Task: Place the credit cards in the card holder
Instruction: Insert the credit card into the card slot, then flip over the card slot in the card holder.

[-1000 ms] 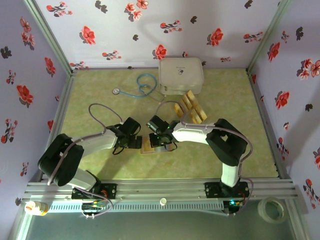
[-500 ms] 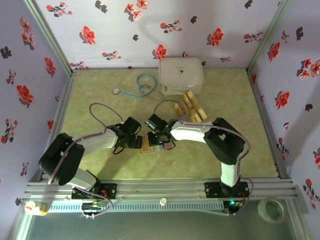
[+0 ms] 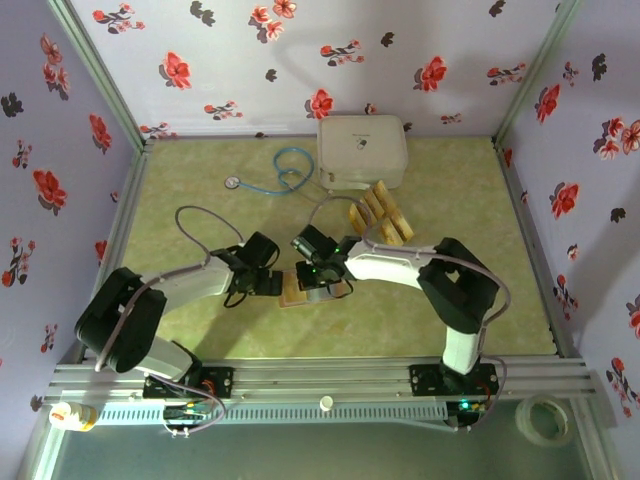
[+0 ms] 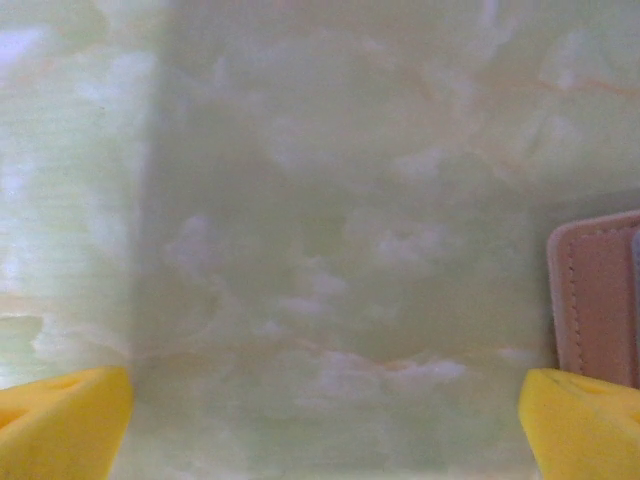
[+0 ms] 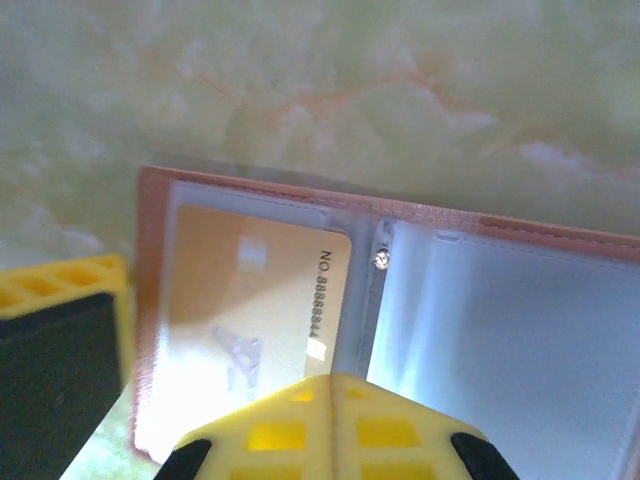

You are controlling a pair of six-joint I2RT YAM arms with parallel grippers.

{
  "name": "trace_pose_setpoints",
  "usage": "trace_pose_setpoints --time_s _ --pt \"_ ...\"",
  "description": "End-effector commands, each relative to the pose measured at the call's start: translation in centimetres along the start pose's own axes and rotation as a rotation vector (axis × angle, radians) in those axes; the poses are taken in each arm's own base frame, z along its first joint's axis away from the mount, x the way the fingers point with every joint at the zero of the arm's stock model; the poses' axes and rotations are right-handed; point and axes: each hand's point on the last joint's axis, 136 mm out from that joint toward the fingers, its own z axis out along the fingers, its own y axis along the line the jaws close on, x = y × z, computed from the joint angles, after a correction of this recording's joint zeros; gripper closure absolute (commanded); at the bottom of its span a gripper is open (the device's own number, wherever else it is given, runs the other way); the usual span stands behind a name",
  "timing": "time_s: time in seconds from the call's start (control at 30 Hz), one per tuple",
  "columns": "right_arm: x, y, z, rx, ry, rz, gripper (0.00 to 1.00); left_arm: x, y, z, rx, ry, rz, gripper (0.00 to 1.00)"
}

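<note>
- Right hand is pressing its fingers together with nothing pinched between them, and it is hovering right over the open card holder. I cannot tell whether it is touching the plastic.
- Beside it, my left hand is standing spread wide, just next to the holder's brown edge, and is gripping nothing.
- The card holder is lying open and flat on the desk between my two hands, and one golden card is sitting in its left clear pocket.
- I am judging that this card may be seated only partway. If I am dragging my shut fingers across the pocket, I am risking pulling it out or creasing the sleeve.
- Nothing is pinning the card holder down, so a push from my right hand is likely sending it sliding over the smooth surface, or into my left fingers.
- A slatted wooden rack is standing well apart from it, near the white case. Its slats are running side by side, and a careless reach is risking knocking it over.
- The desk is showing a glossy pale green marble pattern, with a blue stethoscope lying beside the case.
- Lilac walls with red and dark flowers are closing it in on three sides.
</note>
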Motion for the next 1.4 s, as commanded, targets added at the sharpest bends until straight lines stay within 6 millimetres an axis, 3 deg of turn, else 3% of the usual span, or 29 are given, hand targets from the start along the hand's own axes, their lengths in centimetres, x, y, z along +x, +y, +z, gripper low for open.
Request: trace_pose_setpoints --time_s 0.0,0.2,0.43,0.97,1.37 --pt "-1.3 -0.7 -2.9 0.010 -0.062 -0.003 0.96 -1.6 0.6 -1.9 0.001 -0.049 -0.022 0.00" --pt "-1.7 -2.2 -4.4 0.008 -0.095 0.025 0.71 -1.0 0.5 -3.3 0.047 -0.055 -0.062 0.00" --pt "-1.4 -3.7 -4.1 -0.029 -0.092 0.076 0.54 1.1 0.0 -3.7 0.100 -0.056 -0.098 0.00" --pt "-1.0 -4.7 -1.9 -0.034 -0.065 0.116 0.50 3.2 -2.0 -1.4 0.116 -0.034 -0.066 0.00" --pt "-0.9 -5.8 -1.3 -0.007 -0.054 0.134 0.48 4.3 -1.5 -0.3 0.035 0.012 -0.012 0.00"
